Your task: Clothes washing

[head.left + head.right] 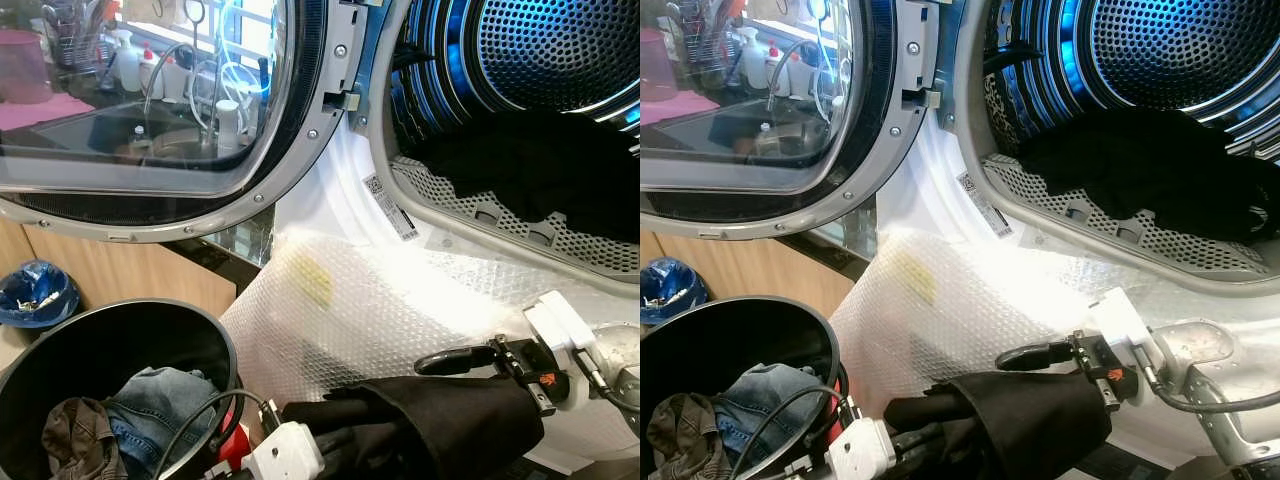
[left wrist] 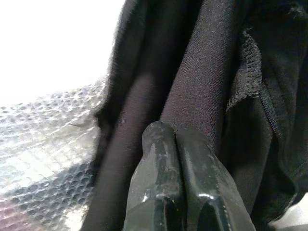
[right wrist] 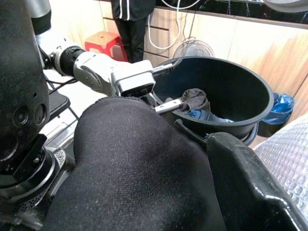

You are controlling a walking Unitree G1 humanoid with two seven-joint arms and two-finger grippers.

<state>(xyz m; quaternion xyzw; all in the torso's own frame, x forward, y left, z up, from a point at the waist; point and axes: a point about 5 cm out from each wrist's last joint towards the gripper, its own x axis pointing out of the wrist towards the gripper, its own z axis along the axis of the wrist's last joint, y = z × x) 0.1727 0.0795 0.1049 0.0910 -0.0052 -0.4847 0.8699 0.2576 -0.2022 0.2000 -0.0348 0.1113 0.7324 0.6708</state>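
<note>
Low in the frame, just in front of the washing machine's open mouth, a black garment (image 1: 440, 425) hangs between the two arms. The left gripper (image 2: 175, 139) has its two black fingers pressed together with a fold of that dark cloth pinched between the tips. The right gripper (image 1: 455, 362) reaches in from the right at the garment's upper edge; one finger (image 1: 450, 360) lies bare above the cloth, and the cloth bulges between it and the other, so the fingers stand apart with the garment draped over one of them. Behind, bubble wrap (image 1: 330, 320) covers the machine's white front below the drum (image 1: 520, 50), which glows blue at upper right with more dark clothes (image 1: 540, 170) lying inside. The round glass door (image 1: 150, 110) swings open across the upper left. At lower left sits a black laundry basket (image 1: 150, 330) holding blue jeans (image 1: 150, 410) and a brownish garment (image 1: 75, 435).
</note>
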